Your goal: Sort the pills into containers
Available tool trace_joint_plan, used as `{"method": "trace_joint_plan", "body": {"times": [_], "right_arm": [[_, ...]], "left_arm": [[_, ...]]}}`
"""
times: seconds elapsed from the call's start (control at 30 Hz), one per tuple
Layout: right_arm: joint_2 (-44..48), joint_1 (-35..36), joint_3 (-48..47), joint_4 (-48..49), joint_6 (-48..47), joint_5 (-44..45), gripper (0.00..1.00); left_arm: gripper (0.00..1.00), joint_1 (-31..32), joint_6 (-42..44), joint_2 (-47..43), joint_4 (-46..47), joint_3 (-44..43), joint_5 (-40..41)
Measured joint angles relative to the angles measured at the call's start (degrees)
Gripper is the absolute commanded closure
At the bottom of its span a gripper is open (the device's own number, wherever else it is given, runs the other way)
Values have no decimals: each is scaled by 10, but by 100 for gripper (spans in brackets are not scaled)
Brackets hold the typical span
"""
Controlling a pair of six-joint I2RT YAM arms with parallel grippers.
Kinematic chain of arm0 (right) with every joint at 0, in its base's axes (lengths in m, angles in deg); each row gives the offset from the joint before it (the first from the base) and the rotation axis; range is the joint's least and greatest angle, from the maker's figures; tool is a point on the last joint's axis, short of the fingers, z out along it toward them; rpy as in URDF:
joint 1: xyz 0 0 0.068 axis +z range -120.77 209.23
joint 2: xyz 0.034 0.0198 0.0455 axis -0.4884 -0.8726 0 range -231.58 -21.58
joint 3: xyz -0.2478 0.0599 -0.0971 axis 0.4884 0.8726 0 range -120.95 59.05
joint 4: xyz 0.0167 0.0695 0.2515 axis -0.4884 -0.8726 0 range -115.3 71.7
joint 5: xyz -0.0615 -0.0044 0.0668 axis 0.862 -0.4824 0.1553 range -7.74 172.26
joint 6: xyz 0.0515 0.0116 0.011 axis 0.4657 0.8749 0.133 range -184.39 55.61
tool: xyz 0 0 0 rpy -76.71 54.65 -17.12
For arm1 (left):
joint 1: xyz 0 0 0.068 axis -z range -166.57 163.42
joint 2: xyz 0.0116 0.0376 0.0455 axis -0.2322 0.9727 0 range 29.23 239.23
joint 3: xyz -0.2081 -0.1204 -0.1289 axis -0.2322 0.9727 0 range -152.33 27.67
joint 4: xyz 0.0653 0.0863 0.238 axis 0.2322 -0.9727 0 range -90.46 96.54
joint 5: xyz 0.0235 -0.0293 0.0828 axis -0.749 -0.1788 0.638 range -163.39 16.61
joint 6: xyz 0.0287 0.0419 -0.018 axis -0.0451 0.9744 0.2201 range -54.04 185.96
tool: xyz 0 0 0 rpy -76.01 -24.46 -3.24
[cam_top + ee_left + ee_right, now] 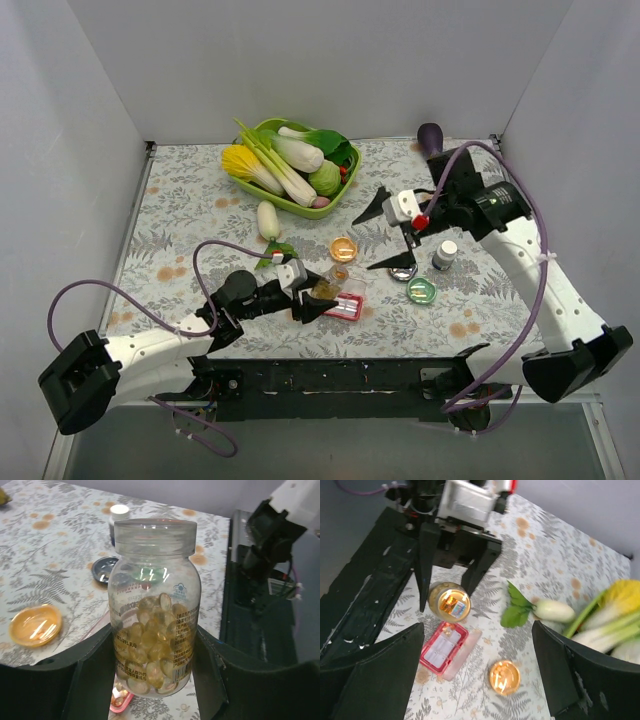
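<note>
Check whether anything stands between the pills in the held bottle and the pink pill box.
The bottle's clear cap does. The left gripper holds the amber bottle right beside the pink pill box, whose lid lies open. The cap is still on; the right gripper hangs open, off to the side.

**Glossy plastics on a matt printed tabletop**

The bottle (152,615) is clear, smooth plastic with bright glare on its shoulder and a thin printed label. The left claw (152,640) has matt black plastic fingers (85,685). To the left, the small gold dish (35,625) is glossy with a metallic sheen. The pill box (442,647) is translucent pink-red plastic, smooth and faintly shiny. The tabletop (60,545) has a matt floral-printed covering; whether it is cloth or paper cannot be told.
</note>
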Motion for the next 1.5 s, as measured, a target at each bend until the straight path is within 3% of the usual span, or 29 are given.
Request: {"method": "trace_joint_plan", "body": {"times": [0.07, 0.17, 0.47, 0.6, 0.83, 0.97, 1.03, 1.13, 1.17, 1.23, 1.27, 1.3, 1.37, 1.5], "right_arm": [[-12, 27, 1, -63, -100, -7, 9], [-54, 70, 14, -115, -179, -6, 12], [-86, 146, 36, -134, -189, 33, 36], [-86, 154, 36, -123, -158, 50, 59], [-86, 156, 39, -86, -73, 56, 76], [-82, 151, 61, -6, 79, 71, 96], [-79, 142, 82, 68, 209, 92, 97], [-78, 118, 120, 173, 390, 130, 90], [-80, 111, 129, 198, 434, 141, 69], [-88, 94, 142, 240, 510, 150, 46], [-92, 86, 145, 257, 537, 149, 24], [-94, 78, 146, 269, 556, 148, 16], [-95, 68, 146, 278, 579, 136, 7], [-92, 35, 123, 254, 521, 71, 5]], "left_arm": [[100, 0, -11, -16, -7, 0, -35], [100, 0, -26, -22, -17, 0, -74], [100, 0, -47, -18, -36, 0, -127], [100, 0, -50, -18, -36, 0, -130], [100, 0, -52, -19, -38, 0, -114], [100, 1, -59, -21, -47, 0, -78], [100, 1, -61, -20, -51, 0, -36], [100, 2, -64, -6, -54, -2, 36], [100, 2, -66, 3, -55, -5, 57], [100, 3, -69, 28, -53, -17, 96], [100, 3, -70, 37, -53, -23, 107], [100, 3, -70, 45, -50, -28, 119], [100, 3, -66, 53, -33, -33, 137], [100, 0, -58, 43, -25, -37, 131]]}}
